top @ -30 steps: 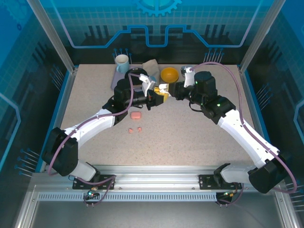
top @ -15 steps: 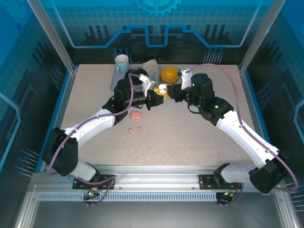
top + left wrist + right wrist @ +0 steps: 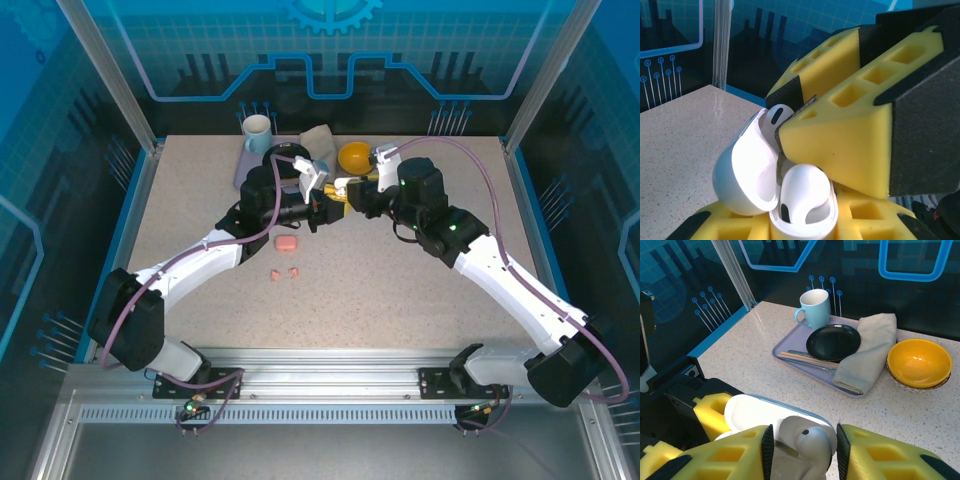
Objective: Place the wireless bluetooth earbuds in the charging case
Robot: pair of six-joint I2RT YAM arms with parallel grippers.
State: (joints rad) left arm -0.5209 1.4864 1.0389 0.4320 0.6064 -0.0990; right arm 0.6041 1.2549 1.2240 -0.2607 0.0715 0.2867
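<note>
A white charging case (image 3: 747,172) is held open, lid tilted back, with a white earbud (image 3: 807,187) at its opening. Two salmon-pink earbuds (image 3: 293,271) are laid on the table (image 3: 400,290) near a pink case (image 3: 286,244).

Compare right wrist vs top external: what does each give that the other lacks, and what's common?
Right wrist: a white earbud within the right tool, next to the open white case; chopsticks on the tray.
Top external: a pink case and two pink earbuds lying on the table.
Both: mug, black plate, cloth, yellow bowl, tray.
</note>
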